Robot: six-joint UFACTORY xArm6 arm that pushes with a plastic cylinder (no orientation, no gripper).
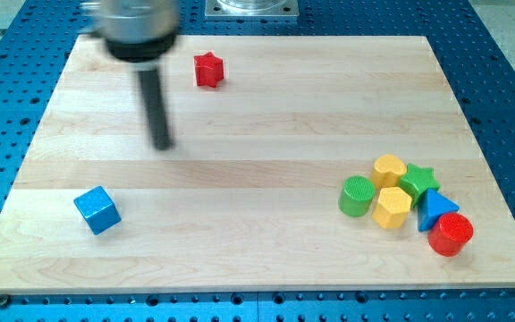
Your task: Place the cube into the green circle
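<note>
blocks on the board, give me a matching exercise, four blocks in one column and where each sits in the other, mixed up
Things:
1. blue cube
2. red star
3. green cylinder
4. red cylinder

Places:
A. near the view's top, right of my tip
B. left end of the cluster at the view's right
C. alone at the view's lower left
D. lower right end of the cluster

Pairs: 1-C, 2-A, 3-B, 4-D

We saw my tip point(162, 143) over bare wood, well above the blue cube point(96, 210) and left of the red star point(208, 69). On the wooden board's point(257, 259) right, the green cylinder point(358, 196) touched a cluster of yellow, green, blue and red blocks.
</note>
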